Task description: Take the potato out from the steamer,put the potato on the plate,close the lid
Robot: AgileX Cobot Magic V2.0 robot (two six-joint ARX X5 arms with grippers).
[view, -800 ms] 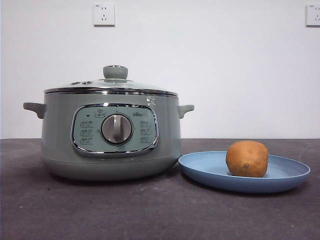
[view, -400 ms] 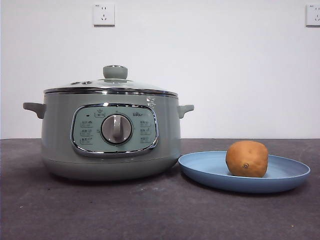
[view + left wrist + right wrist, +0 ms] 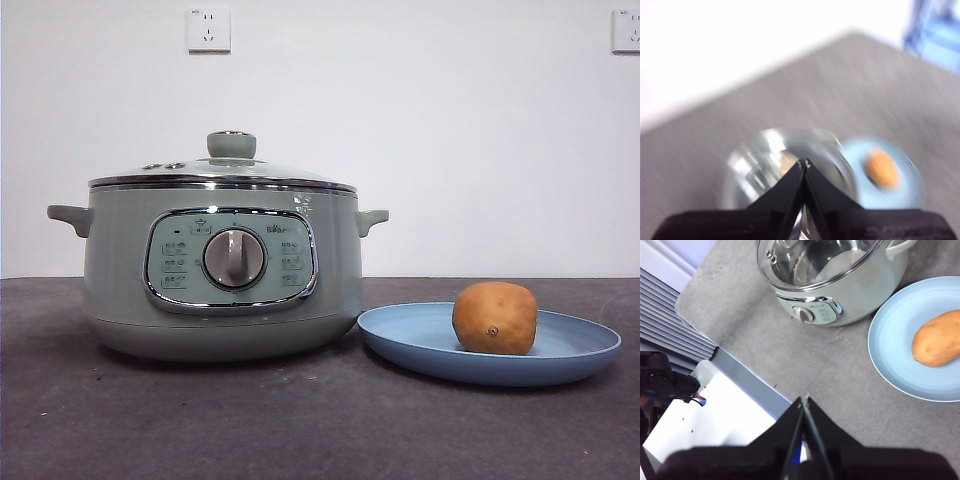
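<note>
Potato (image 3: 494, 318) on the plate (image 3: 400, 330), well apart from both grippers.
I see left gripper (image 3: 804, 162) and right gripper (image 3: 805, 399) closed, holding nothing.

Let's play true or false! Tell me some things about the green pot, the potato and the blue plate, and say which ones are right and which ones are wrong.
1. The roundish brown-tan potato lies on the wide light-blue plate. True.
2. The clear glass lid with the green knob lies on the table beside the pot. False: it sits on top of the large sage-green steamer.
3. The plate stands on top of the steamer. False: it rests on the table next to the steamer.
4. The left gripper has its jaws shut and holds nothing. True.
5. The right gripper is gripping the potato. False: its jaws are shut on nothing, away from the potato.
</note>
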